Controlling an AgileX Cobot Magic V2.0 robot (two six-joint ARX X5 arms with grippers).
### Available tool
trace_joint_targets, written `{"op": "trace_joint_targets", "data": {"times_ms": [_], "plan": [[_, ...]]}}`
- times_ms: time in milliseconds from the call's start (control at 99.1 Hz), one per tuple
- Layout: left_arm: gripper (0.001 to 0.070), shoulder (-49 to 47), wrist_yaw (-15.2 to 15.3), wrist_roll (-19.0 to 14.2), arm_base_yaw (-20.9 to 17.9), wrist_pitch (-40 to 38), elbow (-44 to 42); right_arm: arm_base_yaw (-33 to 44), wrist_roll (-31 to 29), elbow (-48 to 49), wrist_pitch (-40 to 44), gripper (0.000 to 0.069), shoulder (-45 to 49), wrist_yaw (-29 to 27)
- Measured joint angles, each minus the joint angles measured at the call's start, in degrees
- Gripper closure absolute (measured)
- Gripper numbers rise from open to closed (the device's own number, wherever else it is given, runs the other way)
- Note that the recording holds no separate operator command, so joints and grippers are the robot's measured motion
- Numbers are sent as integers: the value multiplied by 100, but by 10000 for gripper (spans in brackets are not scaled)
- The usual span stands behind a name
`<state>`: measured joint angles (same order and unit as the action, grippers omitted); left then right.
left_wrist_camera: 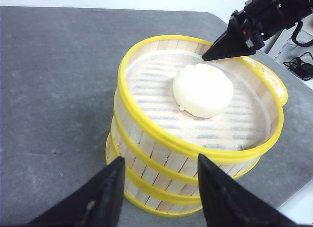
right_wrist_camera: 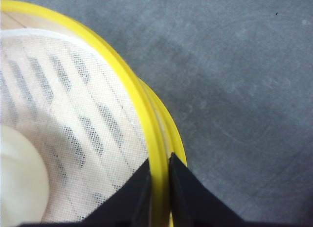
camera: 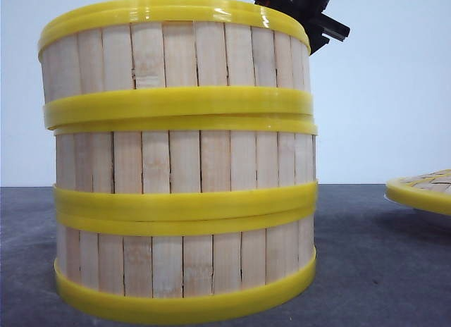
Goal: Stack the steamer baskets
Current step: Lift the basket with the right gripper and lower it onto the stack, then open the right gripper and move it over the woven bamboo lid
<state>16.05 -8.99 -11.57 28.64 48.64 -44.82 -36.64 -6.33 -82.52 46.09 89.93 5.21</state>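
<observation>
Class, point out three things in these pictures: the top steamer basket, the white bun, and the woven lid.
top steamer basket (camera: 176, 56): front view, slatted wall.
white bun (left_wrist_camera: 203, 90): left wrist view, rounded top.
woven lid (camera: 423, 192): front view, yellow rim.

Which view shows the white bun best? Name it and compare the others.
The left wrist view: the whole bun sits in plain sight on the mesh liner inside the top steamer basket. The right wrist view catches only its edge at the frame corner. The front view hides it behind the basket walls.
</observation>
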Motion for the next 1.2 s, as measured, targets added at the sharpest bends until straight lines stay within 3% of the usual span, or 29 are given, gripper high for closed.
{"op": "trace_joint_targets", "data": {"times_ms": [1200], "plan": [[434,0,0,68,0,-2,0,289,11,0,140,658,15,68]]}}
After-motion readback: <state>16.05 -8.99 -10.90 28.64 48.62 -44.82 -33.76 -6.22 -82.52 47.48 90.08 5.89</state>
